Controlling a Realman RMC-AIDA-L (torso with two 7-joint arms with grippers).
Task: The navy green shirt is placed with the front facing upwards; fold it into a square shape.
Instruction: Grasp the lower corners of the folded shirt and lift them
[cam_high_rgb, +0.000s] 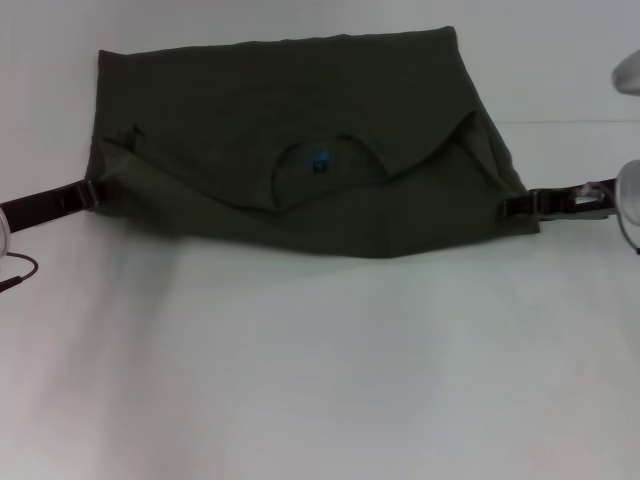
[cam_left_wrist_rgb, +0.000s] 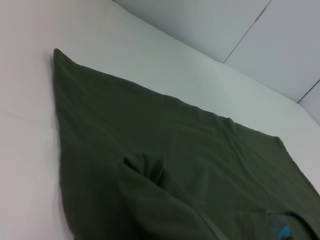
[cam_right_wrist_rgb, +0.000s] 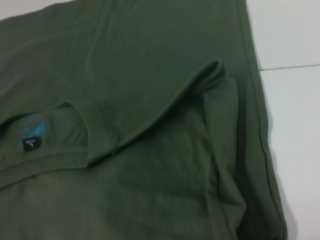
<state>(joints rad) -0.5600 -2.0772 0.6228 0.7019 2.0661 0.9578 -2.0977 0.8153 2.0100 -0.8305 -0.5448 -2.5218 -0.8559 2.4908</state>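
The navy green shirt (cam_high_rgb: 300, 130) lies flat on the white table (cam_high_rgb: 320, 370), folded into a wide band. Its collar and the neck label (cam_high_rgb: 320, 163), which carries a blue mark, show near the middle. The chest lettering is hidden. My left gripper (cam_high_rgb: 88, 190) rests low at the shirt's left edge, and my right gripper (cam_high_rgb: 508, 208) rests low at its near right corner. Both touch the cloth, which lies unlifted. The left wrist view shows the shirt (cam_left_wrist_rgb: 175, 165) with a small fold. The right wrist view shows the shirt (cam_right_wrist_rgb: 150, 75), its collar and the label (cam_right_wrist_rgb: 31, 137).
A thin seam line (cam_high_rgb: 570, 122) runs across the table at the right. A dark cable (cam_high_rgb: 20, 268) hangs by my left arm. Part of my right arm (cam_high_rgb: 628, 70) shows at the right edge. White table lies in front of the shirt.
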